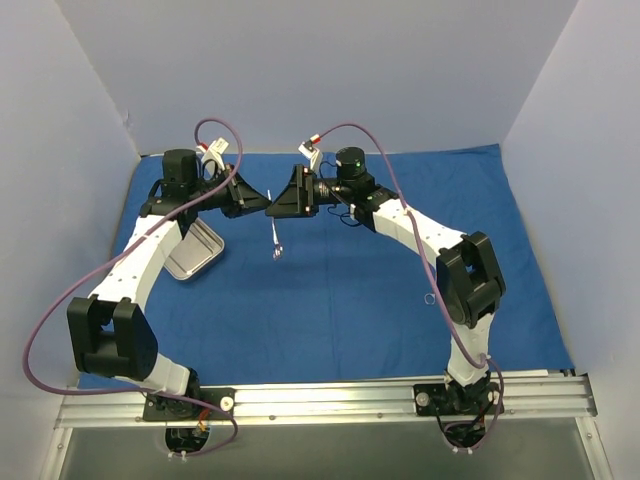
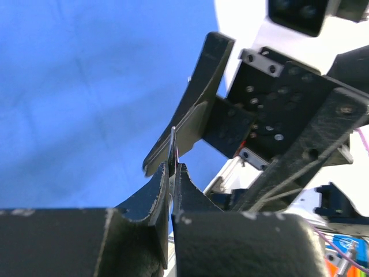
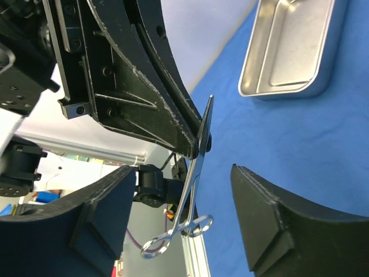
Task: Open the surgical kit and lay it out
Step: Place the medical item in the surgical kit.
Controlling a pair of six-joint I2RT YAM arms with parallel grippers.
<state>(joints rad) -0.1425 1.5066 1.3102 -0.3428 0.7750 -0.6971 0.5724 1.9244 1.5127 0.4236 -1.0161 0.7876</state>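
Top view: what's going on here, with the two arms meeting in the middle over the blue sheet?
The left gripper is shut on the tip of a thin ring-handled steel tool, which is held about level above the blue cloth. The right gripper faces it with its jaws open on either side of the tool, not closed on it. It looks like a hand-over not yet made. The steel tray sits empty on the cloth under the left arm.
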